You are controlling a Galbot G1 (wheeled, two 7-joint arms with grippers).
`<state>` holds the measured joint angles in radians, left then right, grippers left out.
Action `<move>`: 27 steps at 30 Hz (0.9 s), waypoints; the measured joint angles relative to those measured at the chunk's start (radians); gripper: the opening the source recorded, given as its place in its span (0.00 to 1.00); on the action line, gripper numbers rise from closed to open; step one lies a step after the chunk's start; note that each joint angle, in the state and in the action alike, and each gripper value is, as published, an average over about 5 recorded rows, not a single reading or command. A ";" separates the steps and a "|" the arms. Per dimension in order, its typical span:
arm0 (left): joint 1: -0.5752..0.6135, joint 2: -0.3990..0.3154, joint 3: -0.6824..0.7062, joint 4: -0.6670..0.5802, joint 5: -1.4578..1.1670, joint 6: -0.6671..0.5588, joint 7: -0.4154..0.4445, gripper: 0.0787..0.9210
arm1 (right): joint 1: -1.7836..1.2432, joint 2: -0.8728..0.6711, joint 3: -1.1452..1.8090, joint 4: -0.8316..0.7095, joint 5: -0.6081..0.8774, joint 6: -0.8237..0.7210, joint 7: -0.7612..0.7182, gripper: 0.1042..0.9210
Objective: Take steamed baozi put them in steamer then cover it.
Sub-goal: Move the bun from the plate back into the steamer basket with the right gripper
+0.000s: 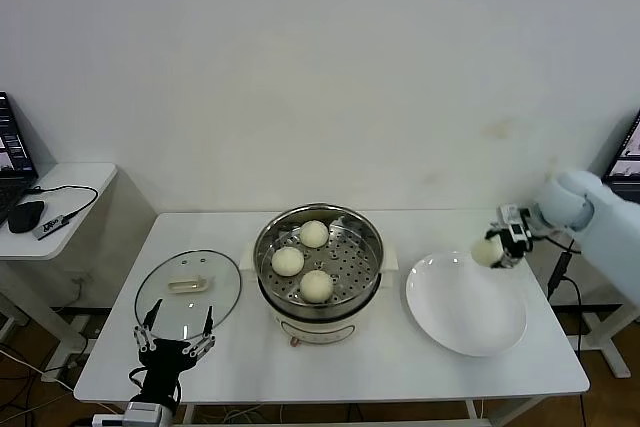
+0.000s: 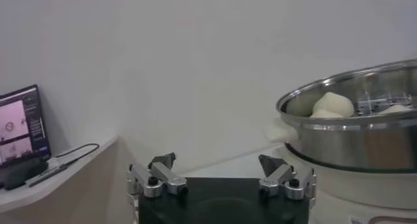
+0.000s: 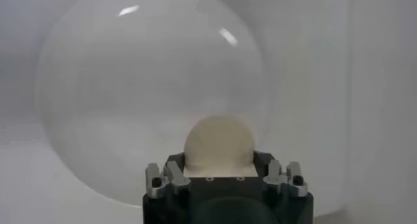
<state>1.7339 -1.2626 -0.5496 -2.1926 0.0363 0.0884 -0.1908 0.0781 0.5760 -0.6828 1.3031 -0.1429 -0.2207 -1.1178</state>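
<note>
The steamer (image 1: 318,299), a shiny steel pot on a cream base, stands mid-table with three baozi (image 1: 288,261) on its perforated tray; its wall (image 2: 355,144) fills one side of the left wrist view. My right gripper (image 1: 497,243) is shut on a fourth baozi (image 1: 487,251), held just above the far right rim of the white plate (image 1: 465,312). In the right wrist view that baozi (image 3: 218,144) sits between the two dark fingers over the plate (image 3: 130,101). The glass cover (image 1: 188,288) lies flat left of the steamer. My left gripper (image 1: 175,340) hangs open at the table's front left edge.
A side table (image 1: 70,197) at the far left carries a laptop, a mouse and a cable. A monitor edge and cables show at the far right. The wall stands close behind the table.
</note>
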 measured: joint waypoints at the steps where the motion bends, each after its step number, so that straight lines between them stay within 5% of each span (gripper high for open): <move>1: -0.001 0.000 0.001 0.000 0.000 0.000 0.000 0.88 | 0.032 -0.001 -0.025 0.017 0.021 -0.012 0.003 0.67; 14: -0.003 -0.003 -0.012 -0.001 -0.001 -0.002 0.000 0.88 | 0.404 0.140 -0.342 0.128 0.328 -0.181 0.076 0.68; 27: -0.008 -0.011 -0.031 0.008 -0.011 -0.006 -0.001 0.88 | 0.445 0.370 -0.459 0.098 0.518 -0.331 0.174 0.69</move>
<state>1.7263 -1.2738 -0.5802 -2.1845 0.0253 0.0819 -0.1914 0.5233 0.9462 -1.1416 1.4009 0.3751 -0.5520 -0.9441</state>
